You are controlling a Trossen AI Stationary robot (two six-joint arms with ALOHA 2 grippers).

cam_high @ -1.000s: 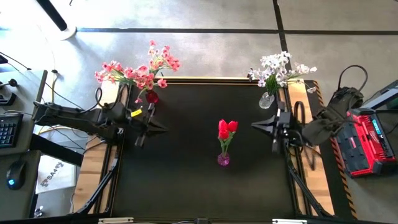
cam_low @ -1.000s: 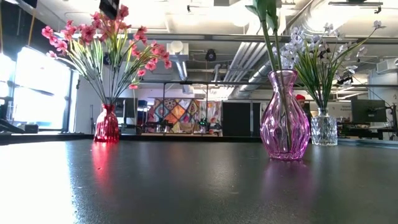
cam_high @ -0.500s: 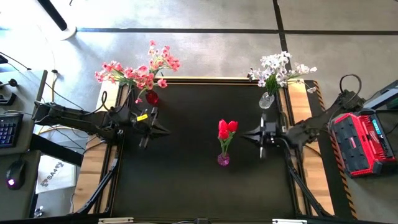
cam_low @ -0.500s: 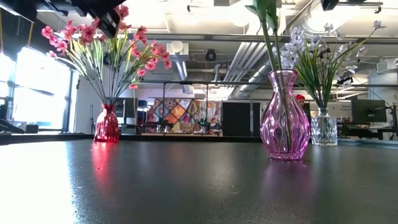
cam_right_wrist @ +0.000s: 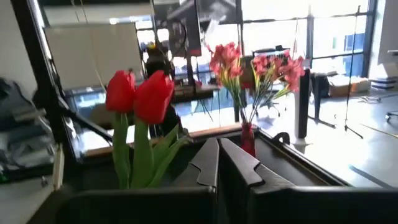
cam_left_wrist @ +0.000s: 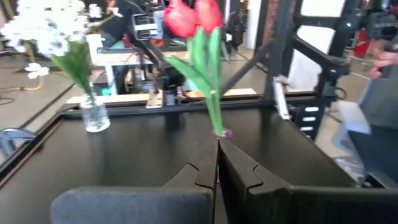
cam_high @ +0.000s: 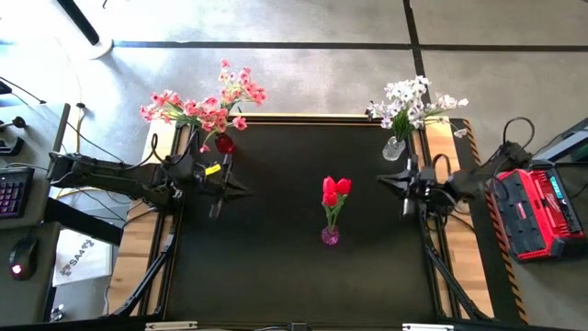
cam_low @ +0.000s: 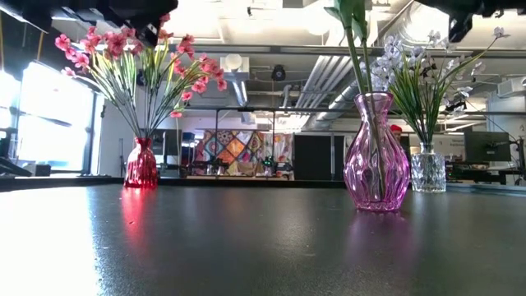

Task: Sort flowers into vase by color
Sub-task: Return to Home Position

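Three vases stand on the black table. Pink blossoms (cam_high: 207, 106) fill a red vase (cam_low: 141, 164) at the far left. White blossoms (cam_high: 409, 103) fill a clear vase (cam_low: 428, 171) at the far right. Red tulips (cam_high: 334, 191) stand in a pink vase (cam_low: 376, 152) at the centre. My left gripper (cam_high: 243, 190) hovers shut at the table's left side, pointing level at the tulips (cam_left_wrist: 193, 15). My right gripper (cam_high: 381, 179) hovers shut at the right side, also pointing at the tulips (cam_right_wrist: 140, 93). Neither holds anything.
A red and black case (cam_high: 537, 211) sits off the table's right edge. A keyboard (cam_high: 9, 191) and a mouse (cam_high: 16, 268) lie on a desk to the left. Bare black table (cam_high: 294, 285) stretches across the near half.
My right gripper has sunk, reached a little toward the tulips and then drawn back toward the table's right edge, staying shut. My left gripper has sunk slightly. The vases and flowers have not moved.
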